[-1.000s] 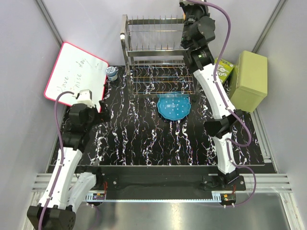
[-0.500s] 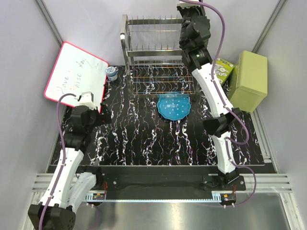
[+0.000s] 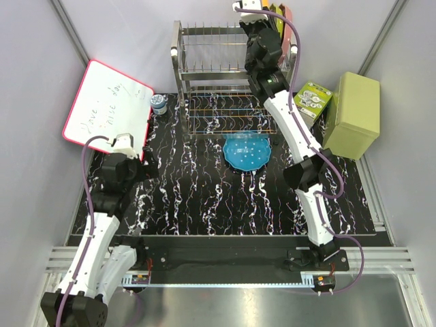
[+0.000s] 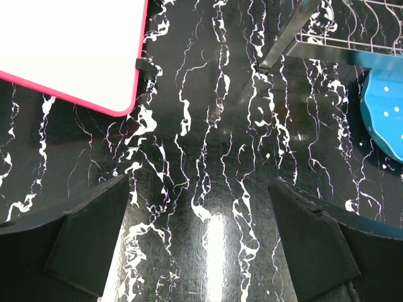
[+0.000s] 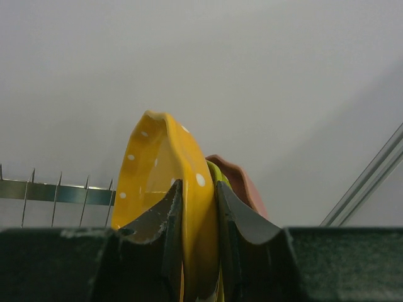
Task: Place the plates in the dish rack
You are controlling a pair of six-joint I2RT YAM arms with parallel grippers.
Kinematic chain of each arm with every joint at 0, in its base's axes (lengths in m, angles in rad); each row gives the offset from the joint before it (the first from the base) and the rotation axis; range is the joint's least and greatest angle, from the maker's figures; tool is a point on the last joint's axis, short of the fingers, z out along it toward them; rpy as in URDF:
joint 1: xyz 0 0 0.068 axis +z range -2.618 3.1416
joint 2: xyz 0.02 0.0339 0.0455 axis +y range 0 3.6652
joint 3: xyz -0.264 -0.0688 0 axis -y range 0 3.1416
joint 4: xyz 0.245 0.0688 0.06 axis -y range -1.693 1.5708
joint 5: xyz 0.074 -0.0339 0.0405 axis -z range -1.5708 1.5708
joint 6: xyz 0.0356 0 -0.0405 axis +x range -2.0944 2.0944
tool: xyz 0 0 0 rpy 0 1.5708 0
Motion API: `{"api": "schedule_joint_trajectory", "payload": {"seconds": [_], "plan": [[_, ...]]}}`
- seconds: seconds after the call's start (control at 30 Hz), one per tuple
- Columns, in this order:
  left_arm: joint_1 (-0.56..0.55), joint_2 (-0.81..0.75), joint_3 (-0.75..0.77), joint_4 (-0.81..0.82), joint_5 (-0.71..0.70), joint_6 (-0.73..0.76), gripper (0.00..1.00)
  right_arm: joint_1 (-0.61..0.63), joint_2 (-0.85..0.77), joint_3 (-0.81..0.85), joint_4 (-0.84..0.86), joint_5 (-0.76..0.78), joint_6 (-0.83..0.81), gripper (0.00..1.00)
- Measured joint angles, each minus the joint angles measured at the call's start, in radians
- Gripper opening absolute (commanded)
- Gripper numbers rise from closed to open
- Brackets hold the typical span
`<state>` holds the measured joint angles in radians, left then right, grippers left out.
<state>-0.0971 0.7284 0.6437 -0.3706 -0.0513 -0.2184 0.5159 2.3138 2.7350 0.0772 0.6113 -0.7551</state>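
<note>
The orange plate (image 5: 167,182) was up on edge, pinched hard between the fingers of the right gripper (image 5: 198,190), high at the right end of the dish rack (image 3: 211,68)'s top tier! Tucked right behind it stood the yellow-green plate (image 5: 215,171) and then the pink plate (image 5: 238,179); whether those two sat in slots could not be told from the wrist view. The blue plate (image 3: 246,152) lay flat on the table, its far edge right at the rack's front rail. The danger looked clear: the three upright plates were bunched tight, so a release off a slot could let the slick orange one slide or tip over the rack's end, and a nudge from the fingers could knock its neighbours down. The left gripper (image 4: 201,211) hung with its jaws spread wide and empty, low over the black, white-veined table (image 3: 204,197). A red-framed whiteboard (image 3: 105,102) and a small jar (image 3: 159,103) sat left of the rack, a patterned packet (image 3: 312,99) and a pale green box (image 3: 354,112) to the right, plain grey walls all round.
</note>
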Motion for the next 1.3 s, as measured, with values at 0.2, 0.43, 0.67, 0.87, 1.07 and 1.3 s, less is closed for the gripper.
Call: {"api": "schedule_joint_trajectory", "payload": {"seconds": [0.2, 0.43, 0.67, 0.87, 1.07, 1.3], "plan": [[0.0, 0.0, 0.0, 0.006, 0.003, 0.0, 0.99, 0.0, 0.02, 0.0, 0.005, 0.001, -0.002, 0.0], [0.0, 0.008, 0.0, 0.007, 0.011, 0.0, 0.99, -0.002, 0.044, 0.0, 0.017, 0.004, -0.016, 0.0], [0.0, 0.01, -0.017, 0.024, 0.021, 0.0, 0.99, -0.002, 0.045, -0.003, 0.031, 0.01, -0.022, 0.42], [0.0, 0.013, -0.017, 0.028, 0.027, -0.004, 0.99, -0.001, 0.043, -0.007, 0.14, 0.005, -0.064, 0.55], [0.0, 0.01, -0.019, 0.028, 0.056, -0.018, 0.99, 0.014, 0.038, -0.009, 0.216, -0.005, -0.115, 0.55], [0.0, 0.011, -0.016, 0.029, 0.143, -0.002, 0.99, 0.084, -0.005, -0.012, 0.262, -0.014, -0.208, 0.56]]}}
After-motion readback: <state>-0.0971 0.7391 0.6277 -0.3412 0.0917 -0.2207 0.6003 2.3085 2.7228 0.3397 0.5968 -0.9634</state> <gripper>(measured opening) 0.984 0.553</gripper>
